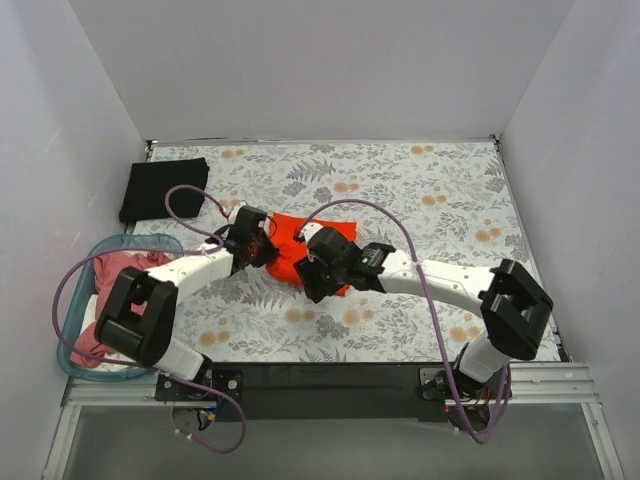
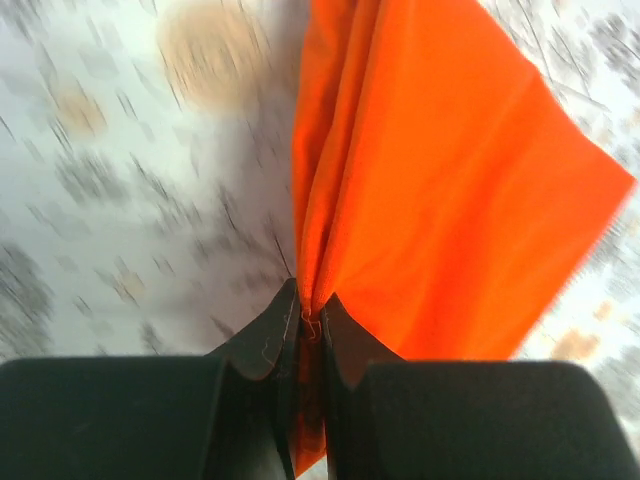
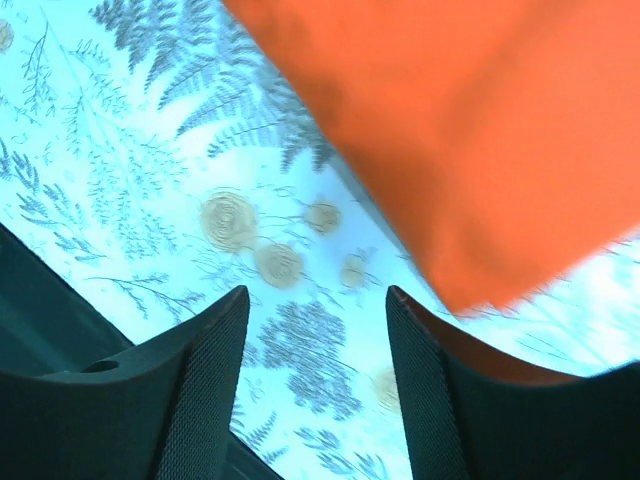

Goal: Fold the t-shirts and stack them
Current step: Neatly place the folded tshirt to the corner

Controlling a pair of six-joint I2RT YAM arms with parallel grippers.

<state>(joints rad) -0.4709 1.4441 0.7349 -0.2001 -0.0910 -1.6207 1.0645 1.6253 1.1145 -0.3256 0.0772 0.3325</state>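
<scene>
One orange-red cloth (image 2: pixel 440 180); left gripper (image 2: pixel 310 305) pinching its bunched edge; right gripper (image 3: pixel 318 300) spread just beside its corner.

Premises were a robot test cell: white panels (image 1: pixel 320 70) boxed in a floral-covered worktop (image 1: pixel 430 190); left arm (image 1: pixel 185 272) and right arm (image 1: pixel 450 280) bolted to a black base plate (image 1: pixel 320 375).

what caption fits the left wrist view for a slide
Left gripper shut on a bunched edge of the orange-red cloth over the floral tablecloth.
</scene>
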